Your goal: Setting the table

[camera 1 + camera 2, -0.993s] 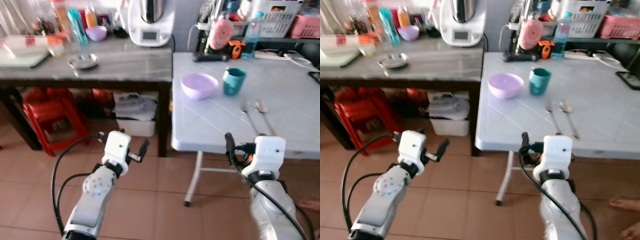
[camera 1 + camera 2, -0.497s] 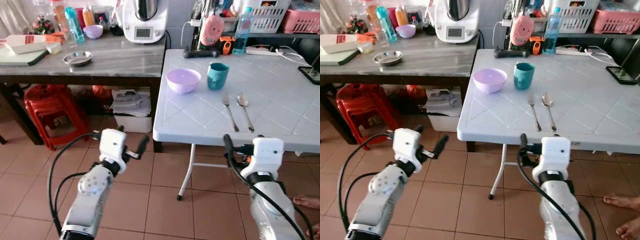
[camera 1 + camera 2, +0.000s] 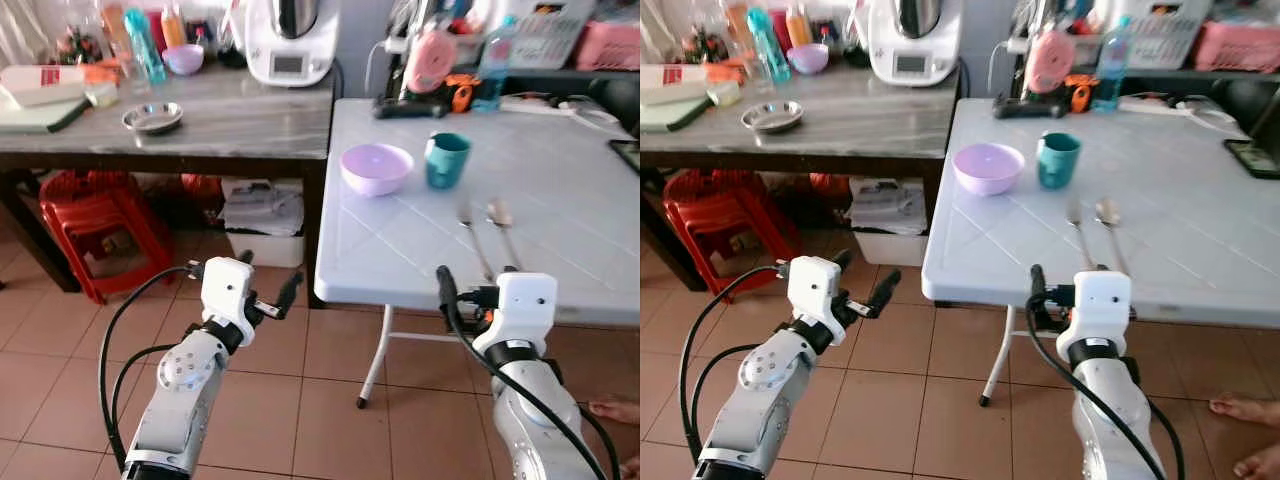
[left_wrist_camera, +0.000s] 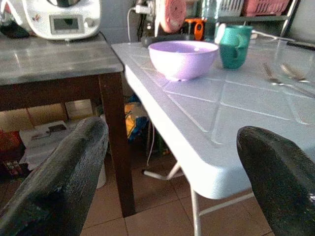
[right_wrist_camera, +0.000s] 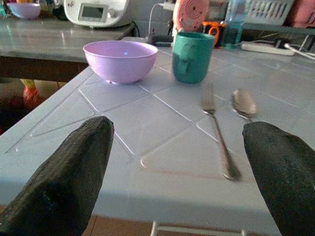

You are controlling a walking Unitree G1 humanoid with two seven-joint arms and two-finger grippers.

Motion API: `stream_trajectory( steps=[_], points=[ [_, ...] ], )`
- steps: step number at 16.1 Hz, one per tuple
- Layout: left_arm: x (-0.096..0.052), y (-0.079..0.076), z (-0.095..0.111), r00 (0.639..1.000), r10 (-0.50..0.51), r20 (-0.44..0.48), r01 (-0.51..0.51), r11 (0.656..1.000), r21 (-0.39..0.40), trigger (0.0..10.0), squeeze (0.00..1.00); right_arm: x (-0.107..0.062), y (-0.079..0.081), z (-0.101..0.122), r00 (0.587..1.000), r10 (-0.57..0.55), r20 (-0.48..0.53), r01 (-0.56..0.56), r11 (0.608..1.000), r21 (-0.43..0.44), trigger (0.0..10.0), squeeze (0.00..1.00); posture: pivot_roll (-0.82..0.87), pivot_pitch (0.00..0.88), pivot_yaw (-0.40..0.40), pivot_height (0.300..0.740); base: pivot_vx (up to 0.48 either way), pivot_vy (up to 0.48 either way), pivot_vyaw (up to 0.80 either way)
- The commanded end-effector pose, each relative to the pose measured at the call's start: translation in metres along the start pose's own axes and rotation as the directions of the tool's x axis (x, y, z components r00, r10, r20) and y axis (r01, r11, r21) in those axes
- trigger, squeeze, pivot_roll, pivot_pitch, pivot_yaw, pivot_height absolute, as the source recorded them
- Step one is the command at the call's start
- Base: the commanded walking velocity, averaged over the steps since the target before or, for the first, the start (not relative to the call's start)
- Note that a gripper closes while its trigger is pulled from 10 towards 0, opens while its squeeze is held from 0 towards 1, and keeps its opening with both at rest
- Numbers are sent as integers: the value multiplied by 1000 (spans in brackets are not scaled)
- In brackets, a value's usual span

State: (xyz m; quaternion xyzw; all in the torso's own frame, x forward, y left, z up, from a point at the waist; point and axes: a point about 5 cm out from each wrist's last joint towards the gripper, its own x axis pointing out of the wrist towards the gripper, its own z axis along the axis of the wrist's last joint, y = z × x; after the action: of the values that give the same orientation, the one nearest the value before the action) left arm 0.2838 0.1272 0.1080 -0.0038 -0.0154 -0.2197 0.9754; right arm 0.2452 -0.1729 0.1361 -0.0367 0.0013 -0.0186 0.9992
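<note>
Right wrist view: the white folding table (image 5: 123, 147) is seen just ahead of the right gripper (image 5: 172, 167), whose two black fingers are spread wide with nothing held between them. On the table, toward its far end, a purple bowl (image 5: 119, 60) is set just beside a teal cup (image 5: 191, 56); nearer its front edge a fork (image 5: 216, 130) and a spoon (image 5: 243, 102) are laid side by side, close but apart. The left gripper (image 4: 172, 162) is held off the table's corner, over the tiled floor, its fingers likewise parted wide and empty. A grey counter (image 3: 200, 115) with a steel dish (image 3: 153, 118) is butted against the table's side.

A risk is judged here: if the right gripper is driven in low, the table's front edge could be struck. The flat fork could also be pushed across the smooth top and into the spoon instead of being pinched.
</note>
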Motion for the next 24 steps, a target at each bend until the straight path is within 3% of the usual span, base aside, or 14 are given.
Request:
stream_trajectory(
  steps=[1,5,9,24],
  points=[
    [-2,2,2,1000,0,-2,0,1000,5,10000,0,0,1,1,1000,2,2,-2,1000,2,10000,0,-55,26,20,740,352,0,0],
    [-2,0,0,1000,-6,-9,6,1000,-1,10000,0,1,-1,0,1000,2,-3,-2,1000,-4,10000,0,-56,26,21,740,348,0,0],
    [-2,-11,-1,999,-44,-7,44,999,3,10000,0,0,3,0,1000,14,-5,-14,1000,-8,10000,0,-62,28,22,740,306,0,0],
    [-3,-13,-2,998,-56,-19,56,998,-3,10000,0,-1,8,-4,998,53,-30,-55,998,-35,10000,0,-66,34,28,740,279,0,0]
  ],
)
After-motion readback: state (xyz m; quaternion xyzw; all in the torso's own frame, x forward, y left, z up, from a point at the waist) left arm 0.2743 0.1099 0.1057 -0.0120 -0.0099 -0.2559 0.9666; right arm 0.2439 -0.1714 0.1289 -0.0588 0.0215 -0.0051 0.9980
